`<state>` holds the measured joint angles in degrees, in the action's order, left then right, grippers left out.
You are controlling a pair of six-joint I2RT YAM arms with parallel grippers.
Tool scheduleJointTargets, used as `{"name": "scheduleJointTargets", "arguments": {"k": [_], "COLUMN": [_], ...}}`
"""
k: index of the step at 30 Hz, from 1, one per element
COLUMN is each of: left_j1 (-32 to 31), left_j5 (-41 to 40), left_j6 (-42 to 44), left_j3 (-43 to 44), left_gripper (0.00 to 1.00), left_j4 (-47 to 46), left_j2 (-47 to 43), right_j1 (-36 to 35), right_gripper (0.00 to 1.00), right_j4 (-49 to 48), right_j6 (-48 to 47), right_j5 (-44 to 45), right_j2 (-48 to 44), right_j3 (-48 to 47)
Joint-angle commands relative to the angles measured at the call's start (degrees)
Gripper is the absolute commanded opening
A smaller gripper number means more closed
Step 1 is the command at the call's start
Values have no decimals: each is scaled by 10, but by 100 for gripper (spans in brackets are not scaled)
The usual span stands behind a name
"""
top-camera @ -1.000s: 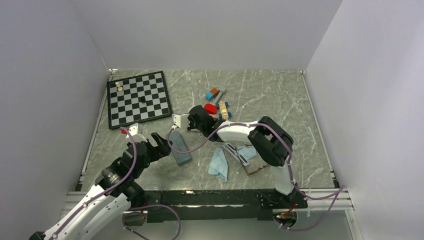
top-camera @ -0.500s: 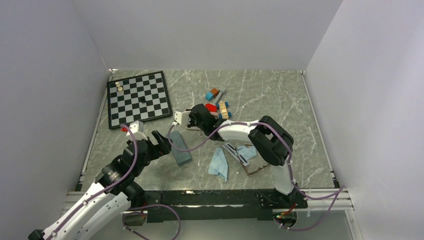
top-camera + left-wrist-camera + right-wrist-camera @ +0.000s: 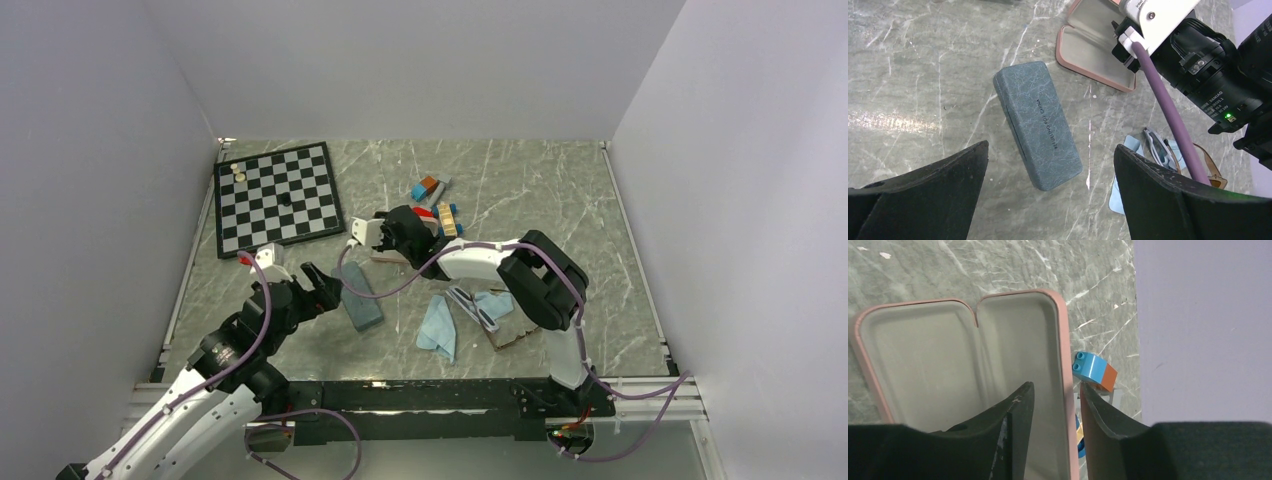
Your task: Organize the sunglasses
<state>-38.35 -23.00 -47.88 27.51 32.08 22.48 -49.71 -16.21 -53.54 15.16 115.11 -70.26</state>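
— Pink case (image 3: 1063, 340) lies open mid-table, and the right jaws stand narrowly parted astride its rim, gripping nothing. Where are the sunglasses?

— Toward the near edge, right of centre. The pale pair (image 3: 472, 306) is among the blue cloths (image 3: 438, 330), with the brown pair (image 3: 510, 338) just beside it, nearer the right edge.

— Long axis?

— The pale pair runs diagonally, far-left to near-right. I judge the right arm nearer. The left jaws hang wide and empty by the slate case (image 3: 1038, 132).

The pale-framed sunglasses (image 3: 474, 306) lie on a light blue cloth (image 3: 497, 300), the reddish-brown pair (image 3: 512, 338) just beside them.
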Motion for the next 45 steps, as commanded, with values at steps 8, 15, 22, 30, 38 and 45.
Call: {"name": "scheduleJointTargets", "arguments": {"k": [8,15,22,30,38,45], "left_j1": [-1,-1,-1,-2,-1,-2], "left_j5": [2,30,106,159,168,169], "left_j6": [9,51,86,98,88,93], "left_j3": [21,25,33,44,8,5], "left_gripper": [99,99,99,99,99,99], "left_j4": [-17,-75,-120,-111,-122,-122], "left_j2": [-1,24,98,183,156,160], "right_j1": [6,8,34,-106,-220,-220], "right_gripper": [81,100,100,100,93,69], "right_j4": [-98,-91,288,456,532,478], "right_j6": [83,443,785,792,918,973], "right_j5": [27,231,57,25,31,32], "right_j2": [-79,-273,-425,-431,-363,-346], "right_j3": [29,83,127,203,221,269]}}
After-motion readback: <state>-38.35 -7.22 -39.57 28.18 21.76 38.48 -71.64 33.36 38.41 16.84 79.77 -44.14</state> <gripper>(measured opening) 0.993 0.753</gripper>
